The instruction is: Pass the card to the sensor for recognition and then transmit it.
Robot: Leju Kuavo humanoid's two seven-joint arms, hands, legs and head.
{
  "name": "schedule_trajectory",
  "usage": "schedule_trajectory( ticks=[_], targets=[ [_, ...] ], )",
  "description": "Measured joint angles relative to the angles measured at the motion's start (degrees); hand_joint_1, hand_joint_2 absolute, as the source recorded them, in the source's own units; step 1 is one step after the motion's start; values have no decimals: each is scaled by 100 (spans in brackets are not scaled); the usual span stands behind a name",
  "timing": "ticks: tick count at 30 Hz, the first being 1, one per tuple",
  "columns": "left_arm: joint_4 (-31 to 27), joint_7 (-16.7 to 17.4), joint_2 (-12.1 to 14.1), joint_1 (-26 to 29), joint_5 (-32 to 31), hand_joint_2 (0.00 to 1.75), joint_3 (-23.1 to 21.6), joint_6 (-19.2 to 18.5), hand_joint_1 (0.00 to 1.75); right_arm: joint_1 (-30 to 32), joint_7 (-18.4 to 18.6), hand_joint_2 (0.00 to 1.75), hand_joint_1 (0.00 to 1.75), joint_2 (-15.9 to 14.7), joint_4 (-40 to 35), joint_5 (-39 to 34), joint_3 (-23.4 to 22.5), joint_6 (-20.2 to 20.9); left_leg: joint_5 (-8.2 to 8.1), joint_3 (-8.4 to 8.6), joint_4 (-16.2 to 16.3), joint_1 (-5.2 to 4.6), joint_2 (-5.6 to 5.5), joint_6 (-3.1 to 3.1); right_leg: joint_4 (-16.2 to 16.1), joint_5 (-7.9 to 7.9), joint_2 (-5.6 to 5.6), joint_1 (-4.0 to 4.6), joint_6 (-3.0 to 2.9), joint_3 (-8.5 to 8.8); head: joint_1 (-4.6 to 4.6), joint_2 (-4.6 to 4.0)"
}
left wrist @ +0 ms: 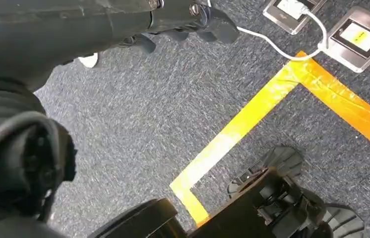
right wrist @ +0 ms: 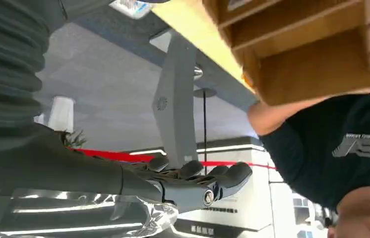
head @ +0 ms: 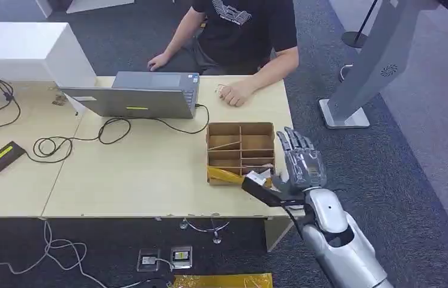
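I had the right hand (head: 298,163) spread, holding nothing, just beside the box (head: 241,153) on the counter (head: 143,174). I judged the cards sat in its slots; next I needed a reach and pinch.

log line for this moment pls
right hand: open, raised beside the cardboard box | left hand: hanging over the carpet, holds nothing | card: not picked yet | person: seated behind table
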Motion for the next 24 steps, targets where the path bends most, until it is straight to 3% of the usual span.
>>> schedule_trajectory(
  ticks=[14, 24],
  targets=[
    [0, 0, -4, 70, -28, 0, 55, -7, 0, 153, 63, 175, 0, 254, 247, 87, 330, -39, -2, -1, 0, 1, -1, -3, 0, -1, 0, 1, -1, -1, 0, 0],
    [0, 0, -20, 69, -72, 0, 57, -11, 0, 113, 2, 175, 0, 614, 461, 157, 407, -28, -2, -1, 0, 2, 0, -4, 0, -2, 1, 3, -3, -1, 0, 0]
  ],
)
